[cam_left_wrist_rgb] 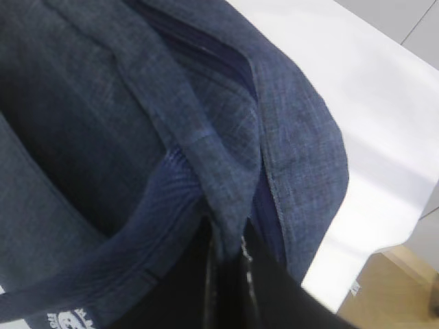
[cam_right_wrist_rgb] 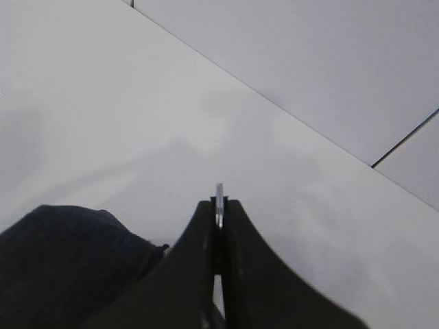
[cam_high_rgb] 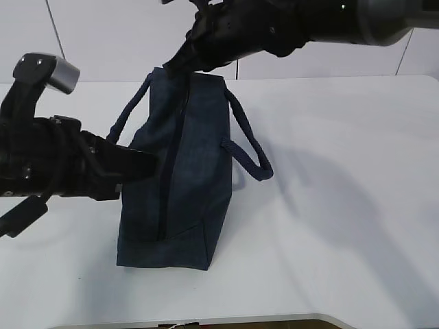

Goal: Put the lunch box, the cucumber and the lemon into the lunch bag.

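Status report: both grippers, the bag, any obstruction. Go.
Left gripper shut on lunch bag fabric, near side. Right gripper shut on a thin metal piece at bag's far top end. Zipper looks closed. Lunch box, cucumber, lemon not in view.

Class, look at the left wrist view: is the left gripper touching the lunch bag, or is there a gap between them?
Touching. In the left wrist view the left gripper has its fingers shut on a fold of the lunch bag fabric near the zipper.

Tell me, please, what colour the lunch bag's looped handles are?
Dark navy, matching the lunch bag; the handles show best in the exterior view.
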`<state>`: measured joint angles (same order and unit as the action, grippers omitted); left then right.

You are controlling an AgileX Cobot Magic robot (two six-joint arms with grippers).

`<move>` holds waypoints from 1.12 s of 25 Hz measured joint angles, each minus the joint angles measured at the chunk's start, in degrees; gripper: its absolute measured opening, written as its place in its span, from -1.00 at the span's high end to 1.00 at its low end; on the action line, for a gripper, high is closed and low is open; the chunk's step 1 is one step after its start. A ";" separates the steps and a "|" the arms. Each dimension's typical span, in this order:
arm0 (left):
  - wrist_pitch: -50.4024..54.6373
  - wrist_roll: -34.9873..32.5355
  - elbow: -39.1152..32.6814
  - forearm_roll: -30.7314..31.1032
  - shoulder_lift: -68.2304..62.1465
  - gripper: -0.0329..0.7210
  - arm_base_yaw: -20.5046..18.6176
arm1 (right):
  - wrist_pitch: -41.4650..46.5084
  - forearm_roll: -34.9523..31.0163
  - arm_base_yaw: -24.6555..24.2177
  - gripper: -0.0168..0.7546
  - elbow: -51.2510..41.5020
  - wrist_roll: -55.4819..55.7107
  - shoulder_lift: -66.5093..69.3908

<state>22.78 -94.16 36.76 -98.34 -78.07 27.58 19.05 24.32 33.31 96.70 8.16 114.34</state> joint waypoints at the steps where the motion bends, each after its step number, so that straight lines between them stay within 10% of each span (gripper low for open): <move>1: 0.25 0.15 0.00 0.11 0.00 0.95 0.00 | 0.00 0.00 -0.27 0.94 0.15 0.60 0.46; 10: 1.68 7.92 0.00 2.85 0.00 0.93 0.00 | 2.29 -2.93 -0.77 0.94 1.21 2.19 1.63; 18: 3.48 18.63 -0.17 3.85 2.23 0.19 0.00 | 6.68 -4.49 -1.13 0.94 4.07 2.19 1.63; 28: 0.34 24.62 4.40 4.42 5.12 0.07 0.00 | 8.12 -8.23 -1.13 0.94 4.60 2.19 1.63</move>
<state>23.12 -69.54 41.16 -93.92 -72.95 27.58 27.17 16.09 32.17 101.31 10.35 115.97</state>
